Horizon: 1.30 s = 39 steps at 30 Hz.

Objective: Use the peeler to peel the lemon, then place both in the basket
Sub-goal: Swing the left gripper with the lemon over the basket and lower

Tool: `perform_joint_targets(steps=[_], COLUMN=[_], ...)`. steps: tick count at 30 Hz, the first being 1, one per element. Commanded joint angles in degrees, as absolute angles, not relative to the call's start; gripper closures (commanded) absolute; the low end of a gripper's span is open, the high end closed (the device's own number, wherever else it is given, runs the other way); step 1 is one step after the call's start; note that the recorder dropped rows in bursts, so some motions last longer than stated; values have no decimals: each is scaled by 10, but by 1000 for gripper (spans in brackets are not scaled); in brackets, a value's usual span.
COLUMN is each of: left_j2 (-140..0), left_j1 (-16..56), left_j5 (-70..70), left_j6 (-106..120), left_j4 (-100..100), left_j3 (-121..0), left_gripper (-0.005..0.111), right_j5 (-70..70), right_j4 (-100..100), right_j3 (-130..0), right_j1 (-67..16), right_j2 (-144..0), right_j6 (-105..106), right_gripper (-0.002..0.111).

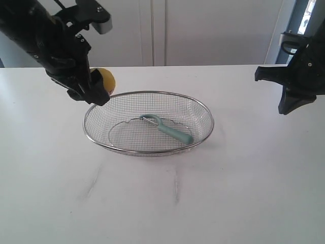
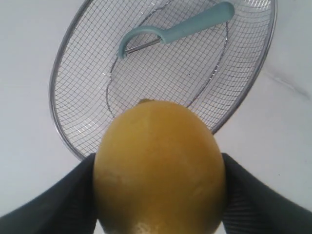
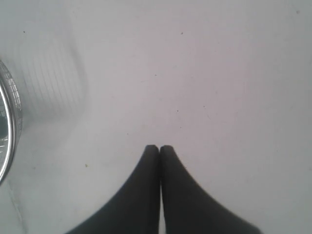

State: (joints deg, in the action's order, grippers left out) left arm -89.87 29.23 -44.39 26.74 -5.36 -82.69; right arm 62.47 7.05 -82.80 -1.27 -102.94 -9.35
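i have the lemon (image 2: 158,165) clamped in the left jaws, held in the air just by the rim of the basket (image 1: 203,109). the peeler (image 1: 167,129) lies inside the basket, so i judge this is the last step: getting the lemon in. next i need to carry it over the mesh, lower it and let go gently. the right jaws are pressed shut on nothing, above bare surface (image 3: 195,73).

You have a smooth white tabletop (image 1: 244,203) filling the lower two thirds of the frame. At lower centre you can see two faint grey streak marks (image 1: 176,187) on it. Along the top runs a white panelled wall (image 1: 213,30), and a dark blue-grey vertical frame (image 1: 297,25) stands at upper right.
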Motion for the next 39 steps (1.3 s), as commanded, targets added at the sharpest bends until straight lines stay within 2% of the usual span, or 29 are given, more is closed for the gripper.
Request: perform_joint_targets(steps=[1, 7, 30, 39], left_j2=[-925, -984, -1098, -1121], left_j1=[320, 353, 353, 331], left_j5=[-451, -474, -527, -550], left_j6=[242, 179, 195, 198], left_j4=[-18, 113, 110, 60], left_j3=[-856, -904, -1021, -1045], left_gripper=[107, 107, 107, 107], right_j5=[616, 609, 588, 571], right_j4=[65, 65, 65, 65], right_j3=[-826, -826, -826, -826], right_j1=[-10, -10, -10, -10], right_j2=[-1023, -1023, -1023, -1023], right_j6=[-92, -92, -92, -92], right_gripper=[108, 108, 108, 108])
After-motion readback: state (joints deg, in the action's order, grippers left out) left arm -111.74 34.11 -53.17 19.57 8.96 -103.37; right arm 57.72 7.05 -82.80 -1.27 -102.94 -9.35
